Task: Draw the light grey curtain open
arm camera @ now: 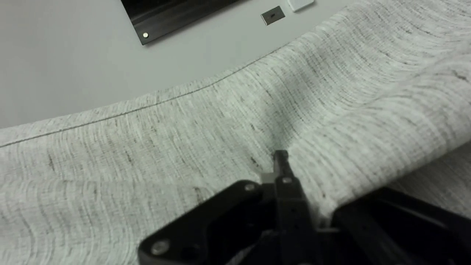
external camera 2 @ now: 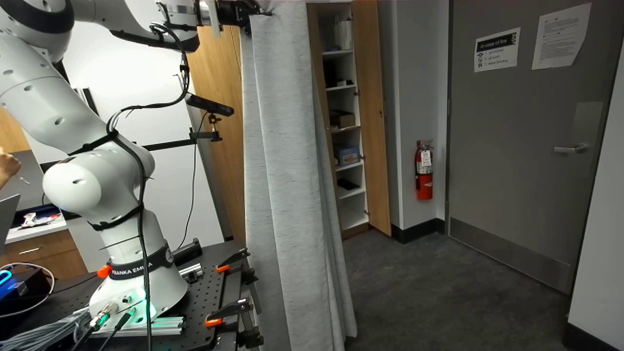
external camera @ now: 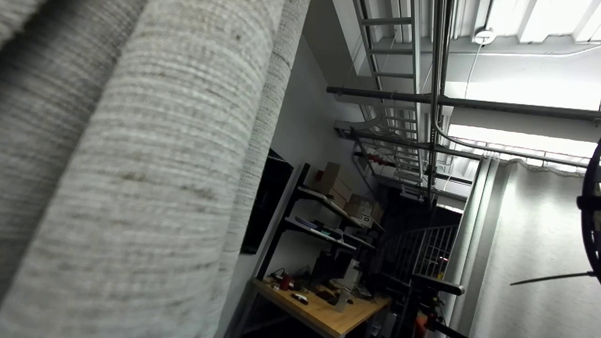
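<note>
Light grey curtain (external camera 2: 295, 175) hangs in long folds just right of the robot arm (external camera 2: 63, 107), reaching down towards the dark floor (external camera 2: 453, 287); its top is out of sight in that exterior view. I'd judge it soft and limp, light at any single fold but heavy taken whole, so most of it should trail behind a pull. The coarse weave ought to grip well and seems in little danger of tearing. A gathered fold not far from the hemmed edge (arm camera: 162, 98) looks the sensible hold, and a steady sideways draw should suit it better than a downward tug.

High on the cloth, the gripper (external camera 2: 263, 11) has its fingers (arm camera: 289, 198) drawn close together, with a fold apparently pinched between them; fabric hides part of the right-hand one, so I cannot tell how deep the bite goes.

Up close the weave is heathered, finely ribbed and flecked with dark slubs. Smooth, rounded white shells make up the arm, with black cables (external camera 2: 143, 185) strapped along it. Farther off, right of the curtain, stand a tall wooden cabinet (external camera 2: 371, 112), a rounded red fire extinguisher (external camera 2: 424, 180) and a flat grey door (external camera 2: 516, 161). An exterior view also shows a wood-topped desk (external camera: 333, 317) and, far right, another pale drape (external camera: 540, 225), softly rippled.
</note>
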Motion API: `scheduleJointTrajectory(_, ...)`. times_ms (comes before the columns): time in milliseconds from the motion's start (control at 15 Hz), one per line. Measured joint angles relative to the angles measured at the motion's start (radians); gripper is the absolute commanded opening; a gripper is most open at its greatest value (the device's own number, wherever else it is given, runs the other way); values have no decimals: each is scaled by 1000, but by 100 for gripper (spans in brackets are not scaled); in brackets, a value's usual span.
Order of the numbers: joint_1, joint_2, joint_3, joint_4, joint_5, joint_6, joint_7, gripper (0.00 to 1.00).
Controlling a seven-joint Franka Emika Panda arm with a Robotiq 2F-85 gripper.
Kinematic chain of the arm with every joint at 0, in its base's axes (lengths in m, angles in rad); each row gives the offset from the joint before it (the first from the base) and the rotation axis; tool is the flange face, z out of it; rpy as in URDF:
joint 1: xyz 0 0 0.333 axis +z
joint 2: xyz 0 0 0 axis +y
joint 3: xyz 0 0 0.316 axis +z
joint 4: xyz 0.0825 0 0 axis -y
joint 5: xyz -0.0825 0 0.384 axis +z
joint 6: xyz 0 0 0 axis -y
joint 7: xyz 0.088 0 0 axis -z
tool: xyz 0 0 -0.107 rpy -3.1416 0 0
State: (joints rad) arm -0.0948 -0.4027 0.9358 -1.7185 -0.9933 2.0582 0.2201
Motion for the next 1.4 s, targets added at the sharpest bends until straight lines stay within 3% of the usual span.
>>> scheduleJointTrajectory(1400,22,11,-29,7,-27,-17,4,1)
